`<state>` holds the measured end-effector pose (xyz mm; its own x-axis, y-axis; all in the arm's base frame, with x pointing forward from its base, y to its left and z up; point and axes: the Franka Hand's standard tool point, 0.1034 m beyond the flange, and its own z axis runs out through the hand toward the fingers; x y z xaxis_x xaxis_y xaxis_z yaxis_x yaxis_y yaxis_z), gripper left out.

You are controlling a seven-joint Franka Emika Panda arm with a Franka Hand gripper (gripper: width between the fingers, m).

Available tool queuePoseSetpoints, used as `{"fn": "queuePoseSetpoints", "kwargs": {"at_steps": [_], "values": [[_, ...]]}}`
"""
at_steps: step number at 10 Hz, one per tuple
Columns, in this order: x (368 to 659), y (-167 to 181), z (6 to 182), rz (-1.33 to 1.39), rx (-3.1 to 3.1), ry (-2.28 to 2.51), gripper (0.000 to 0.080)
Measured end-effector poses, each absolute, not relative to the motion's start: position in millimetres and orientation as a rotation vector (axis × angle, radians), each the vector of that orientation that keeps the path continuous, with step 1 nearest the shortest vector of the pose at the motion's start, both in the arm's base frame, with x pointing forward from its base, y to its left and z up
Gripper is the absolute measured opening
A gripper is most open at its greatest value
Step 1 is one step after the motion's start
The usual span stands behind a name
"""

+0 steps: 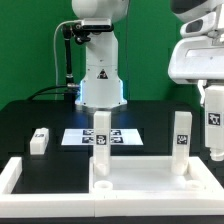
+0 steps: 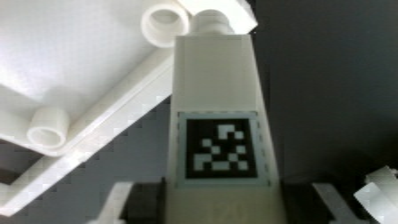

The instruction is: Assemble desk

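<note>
The white desk top (image 1: 140, 178) lies at the front of the table with its rim up. Two white legs stand upright on it, one on the exterior view's left (image 1: 101, 133) and one on its right (image 1: 181, 135). My gripper (image 1: 213, 112) is at the exterior view's far right, shut on a third white leg (image 1: 213, 135) and holding it upright beside the top's right end. In the wrist view the held leg (image 2: 221, 100) shows its square tag between my gripper (image 2: 231, 208) fingers. Its tip is next to a round socket (image 2: 164, 20) on the desk top (image 2: 71, 60).
A loose leg (image 1: 39, 140) lies on the black table at the exterior view's left. The marker board (image 1: 120, 138) lies behind the desk top. A low white border frame (image 1: 15, 178) runs along the front left. The robot base (image 1: 100, 85) stands at the back.
</note>
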<state>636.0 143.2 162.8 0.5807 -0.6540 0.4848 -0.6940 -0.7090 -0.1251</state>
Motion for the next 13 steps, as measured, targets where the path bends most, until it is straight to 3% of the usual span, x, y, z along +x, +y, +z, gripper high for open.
{"fn": "queuePoseSetpoints", "kwargs": {"at_steps": [5,13], "values": [[631.9,128.1,139.1,0.678,2.643,-1.164,0.0290],[648.3,132.4,137.1,0.701,2.604,-1.138,0.0290]]}}
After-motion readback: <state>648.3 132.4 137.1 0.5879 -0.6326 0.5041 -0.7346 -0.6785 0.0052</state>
